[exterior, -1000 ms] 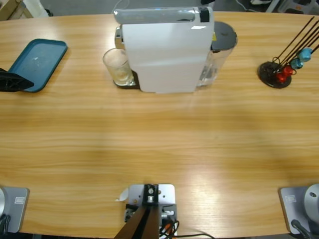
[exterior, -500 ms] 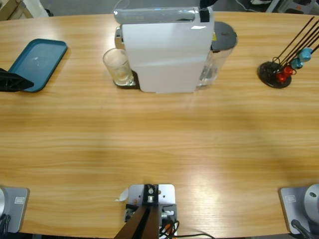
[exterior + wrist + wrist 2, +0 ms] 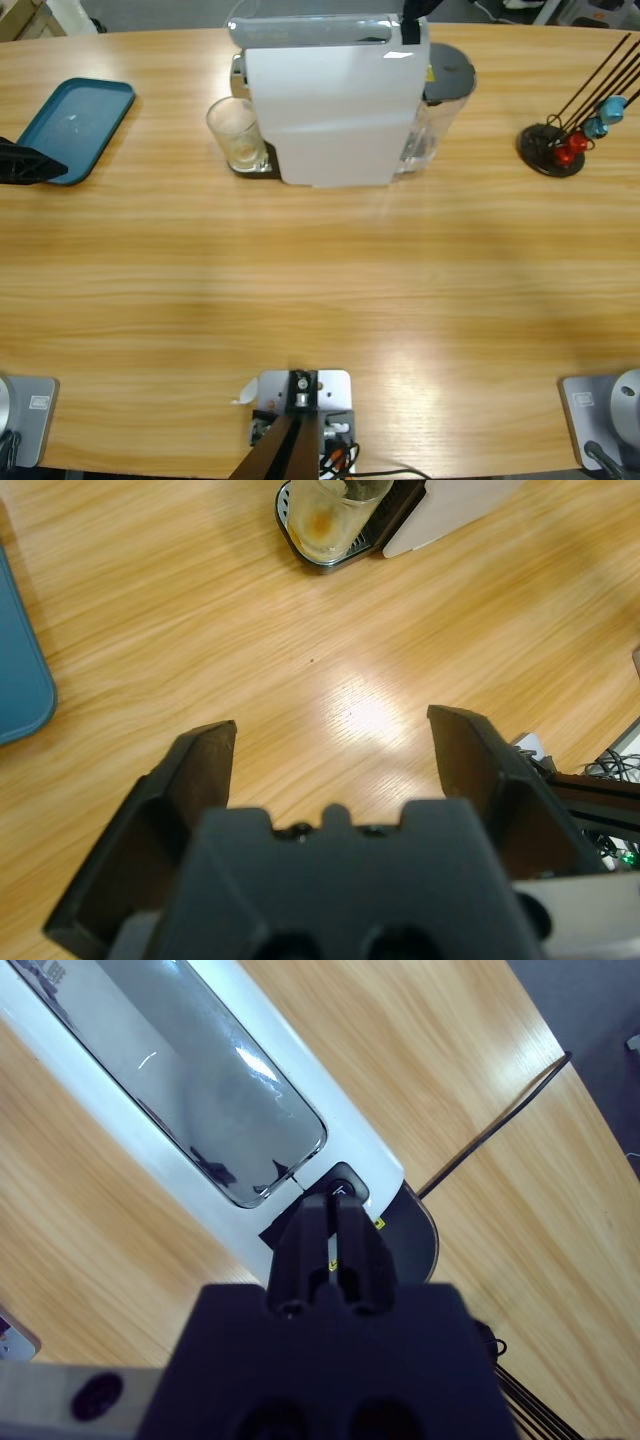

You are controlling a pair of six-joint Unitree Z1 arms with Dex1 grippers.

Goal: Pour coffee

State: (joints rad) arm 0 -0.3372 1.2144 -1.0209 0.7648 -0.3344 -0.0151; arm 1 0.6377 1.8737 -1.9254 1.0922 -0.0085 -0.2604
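- Coffee machine (image 3: 330, 100) stands at the far side of the table (image 3: 320, 290), a white box whose long axis runs left to right, with a glass (image 3: 236, 132) on its drip tray at the left end.
- Right gripper (image 3: 336, 1222) sits directly over the machine's top, jaws pressed together with nothing between them, their tips at the button (image 3: 340, 1186) just past the end of the shiny lid (image 3: 200, 1090).
- So the coming move looks like a straight push down from the tips onto that button; no sideways travel seems needed.
- Left gripper (image 3: 330, 750) hangs over bare wood with its jaws spread wide and empty; the glass (image 3: 325, 515) lies well apart, ahead of it and slightly left of the jaws' midline in the left wrist view.
- Glass holds only a little pale residue at the bottom, so pouring seems not yet begun.
- Blue tray (image 3: 75, 125) lies at the far left, well apart from the glass.
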